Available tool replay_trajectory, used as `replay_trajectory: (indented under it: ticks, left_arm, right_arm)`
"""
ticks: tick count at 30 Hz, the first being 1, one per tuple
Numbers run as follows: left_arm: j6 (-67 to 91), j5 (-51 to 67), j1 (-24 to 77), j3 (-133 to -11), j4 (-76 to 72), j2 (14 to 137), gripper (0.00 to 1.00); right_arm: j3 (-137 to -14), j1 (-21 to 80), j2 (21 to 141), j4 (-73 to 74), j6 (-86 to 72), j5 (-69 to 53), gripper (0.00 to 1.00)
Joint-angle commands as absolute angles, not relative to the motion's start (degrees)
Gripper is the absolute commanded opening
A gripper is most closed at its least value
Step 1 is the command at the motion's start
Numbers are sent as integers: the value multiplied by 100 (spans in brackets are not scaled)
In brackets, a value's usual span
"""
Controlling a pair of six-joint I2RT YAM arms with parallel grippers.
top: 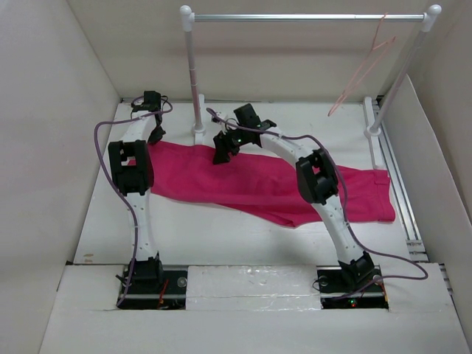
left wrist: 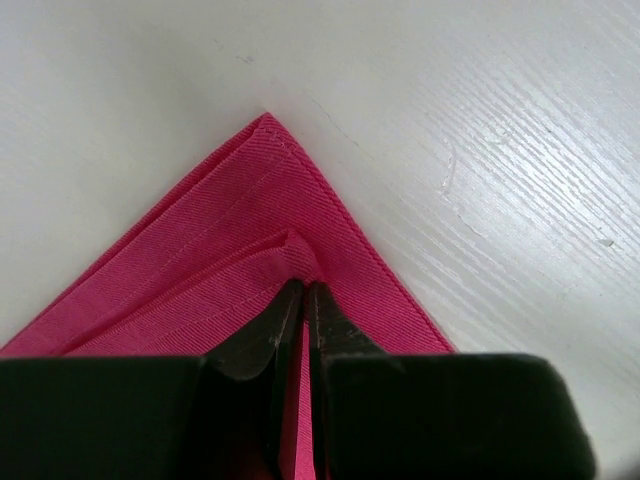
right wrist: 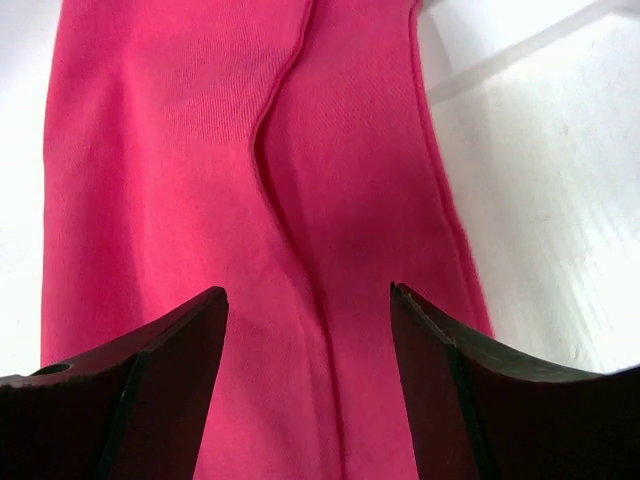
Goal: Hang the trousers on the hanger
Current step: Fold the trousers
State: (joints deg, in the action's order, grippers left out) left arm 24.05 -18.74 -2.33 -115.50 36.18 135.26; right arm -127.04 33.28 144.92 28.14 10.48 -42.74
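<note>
The magenta trousers (top: 258,184) lie flat across the table from far left to right. My left gripper (top: 156,135) is shut on a fold near their hemmed far-left corner (left wrist: 270,200), its fingers (left wrist: 340,335) pinching the cloth. My right gripper (top: 224,146) is open just above the trousers' far edge, with a long crease in the cloth (right wrist: 300,200) between its fingers (right wrist: 170,340). The pale pink wire hanger (top: 363,68) hangs by its hook from the right end of the rail, far from both grippers.
A silver rail (top: 310,17) on white posts (top: 194,74) stands across the back; its left post base sits between the two grippers. White walls close in the table (top: 221,236) on the left, back and right.
</note>
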Motion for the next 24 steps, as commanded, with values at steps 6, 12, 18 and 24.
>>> replay_trajectory:
  ticks: [6, 12, 18, 24]
  left_arm:
    - [2514, -2267, -255, -11734, 3797, 13131, 0]
    - [2540, -2364, -255, -11505, 3762, 12894, 0]
    - [2487, -2452, -255, -11443, 3788, 12850, 0]
    - [2514, -2408, -255, -11259, 3718, 12613, 0]
  right_arm:
    - [-12824, 3375, 14651, 2444, 844, -4737, 70]
    - [-12718, 3375, 14766, 2127, 598, -4983, 50]
    - [-12656, 3375, 14765, 2083, 518, -4878, 52]
    - [-12507, 3375, 14827, 1951, 475, -4913, 61]
